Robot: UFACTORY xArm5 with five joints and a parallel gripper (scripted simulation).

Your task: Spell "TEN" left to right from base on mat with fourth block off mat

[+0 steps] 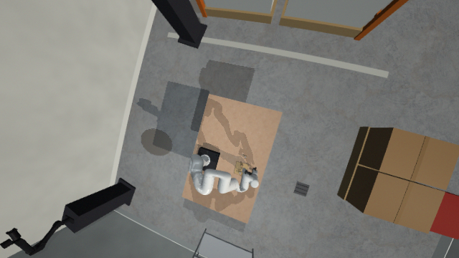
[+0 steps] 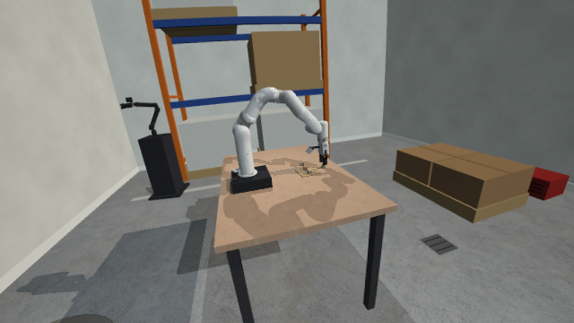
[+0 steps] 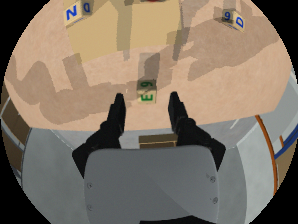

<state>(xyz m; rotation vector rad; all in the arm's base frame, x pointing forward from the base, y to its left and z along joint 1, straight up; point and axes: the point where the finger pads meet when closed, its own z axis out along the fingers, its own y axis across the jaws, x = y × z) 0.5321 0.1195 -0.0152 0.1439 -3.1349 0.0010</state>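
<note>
At twelve o'clock from the open fingers (image 2: 324,162), the E block (image 3: 147,93) sits off the mat (image 3: 145,30) (image 2: 301,174) (image 1: 237,167), seemingly next to be lowered onto and pinched.

Set against the desk (image 1: 244,122) (image 2: 287,211) (image 3: 40,92), a warm tan patched with brownish shadow, the mat (image 1: 237,167) (image 2: 301,174) (image 3: 100,40) on it is yellowish. Also on the desk, a pale cream block (image 3: 147,92) bears a green E and a green 9, while another cream block (image 3: 75,13) shows blue letters, N and D. The hand (image 1: 254,170) (image 2: 324,165) (image 3: 146,100) above the desk has black fingers.
</note>
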